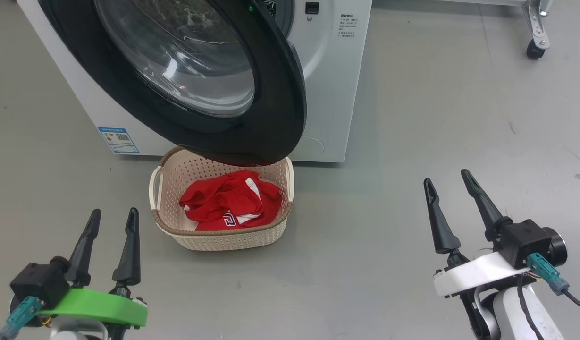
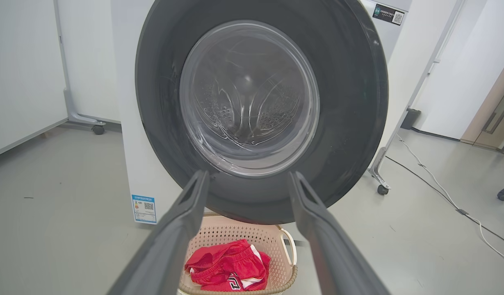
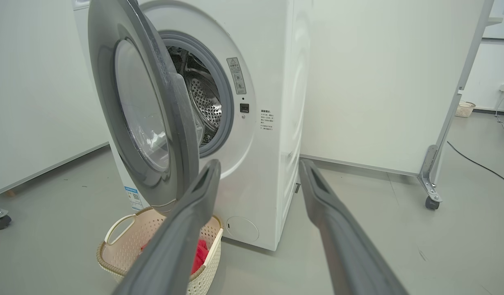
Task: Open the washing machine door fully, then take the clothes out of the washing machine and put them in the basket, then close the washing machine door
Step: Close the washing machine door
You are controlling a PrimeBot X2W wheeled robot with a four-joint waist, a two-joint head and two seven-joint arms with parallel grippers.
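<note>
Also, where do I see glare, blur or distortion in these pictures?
Head view: glare streaks across the door, soft shadow beside the basket. Left wrist view: the near fingers look blurred, edges stretched by the wide lens. Right wrist view: even light, fingers soft.

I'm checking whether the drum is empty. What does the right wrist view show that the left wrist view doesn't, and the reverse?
Right wrist view: the round black-rimmed glass door stands open, edge-on, exposing the grey rubber seal and perforated steel drum; no clothing visible in the part seen. Left wrist view: the door face-on, hiding the seal. Both: red jersey clothes in the cream perforated plastic basket below the door.
</note>
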